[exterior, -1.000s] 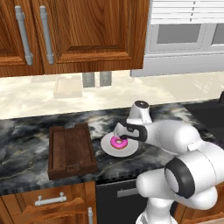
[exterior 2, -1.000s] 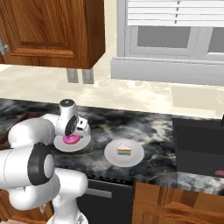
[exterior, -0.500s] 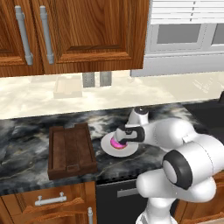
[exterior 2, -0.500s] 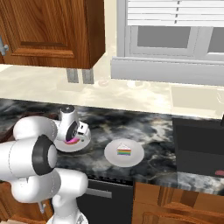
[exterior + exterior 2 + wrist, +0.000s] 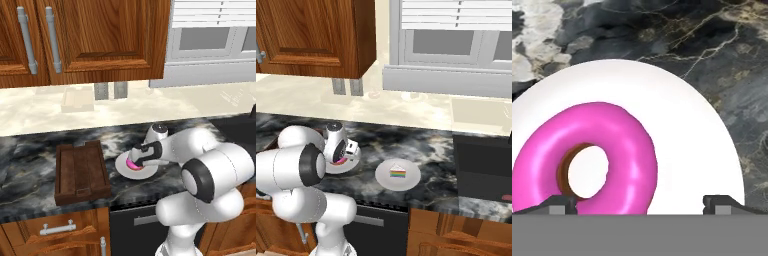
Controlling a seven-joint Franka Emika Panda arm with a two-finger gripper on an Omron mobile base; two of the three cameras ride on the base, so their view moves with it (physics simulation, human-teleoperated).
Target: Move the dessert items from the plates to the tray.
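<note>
The tray [image 5: 80, 171] sits bare at the left, nothing delivered. The cake wedge [image 5: 398, 172] rests on the right plate [image 5: 409, 180]; the donut [image 5: 592, 155] lies on the left plate [image 5: 682, 115], under the wide-open, empty gripper [image 5: 639, 201].

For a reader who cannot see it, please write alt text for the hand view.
A pink donut lies on a white plate on a dark marble counter, seen from close above. Two dark fingertips of the open gripper stand wide apart at the bottom.

Glossy pink donut [image 5: 597, 155], veined marble counter [image 5: 727, 60], wood tray [image 5: 80, 172]
</note>
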